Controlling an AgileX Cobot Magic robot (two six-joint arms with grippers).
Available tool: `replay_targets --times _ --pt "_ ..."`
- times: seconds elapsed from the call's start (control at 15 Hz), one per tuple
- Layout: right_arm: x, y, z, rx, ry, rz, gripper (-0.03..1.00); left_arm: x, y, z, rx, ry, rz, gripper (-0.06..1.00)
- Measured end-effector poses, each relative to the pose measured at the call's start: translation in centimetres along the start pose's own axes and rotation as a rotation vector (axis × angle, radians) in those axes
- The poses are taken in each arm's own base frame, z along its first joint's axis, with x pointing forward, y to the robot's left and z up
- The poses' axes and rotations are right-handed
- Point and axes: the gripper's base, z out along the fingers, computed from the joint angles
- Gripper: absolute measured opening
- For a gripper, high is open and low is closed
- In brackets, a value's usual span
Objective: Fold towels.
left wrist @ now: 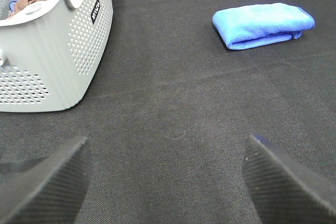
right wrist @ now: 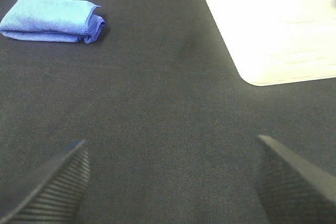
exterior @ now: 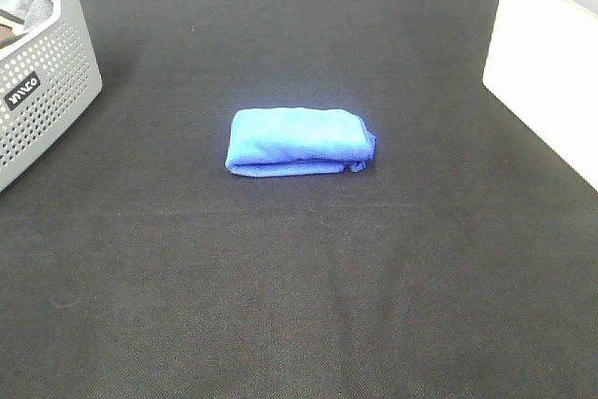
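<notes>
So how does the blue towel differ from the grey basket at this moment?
The blue towel is bright blue soft cloth, folded into a low flat bundle; the grey basket is rigid, perforated and stands tall. The towel lies mid-table, fully in view; the basket sits at the far left edge, cut off by the exterior view. The basket holds other cloths; the towel holds nothing. Both rest on the black tabletop, untouched by either gripper.

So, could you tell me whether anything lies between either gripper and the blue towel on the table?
Nothing visible does. The folded blue towel lies alone on the black cloth; only bare cloth separates it from the open left gripper and right gripper. The grey basket sits off to the left.
</notes>
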Motion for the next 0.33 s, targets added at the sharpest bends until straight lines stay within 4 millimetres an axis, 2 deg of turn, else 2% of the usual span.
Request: replay_targets --times 0.33 --pt "0.00 0.00 0.00 0.000 0.000 0.000 0.79 0.00 0.00 0.00 0.000 0.000 0.000 0.76"
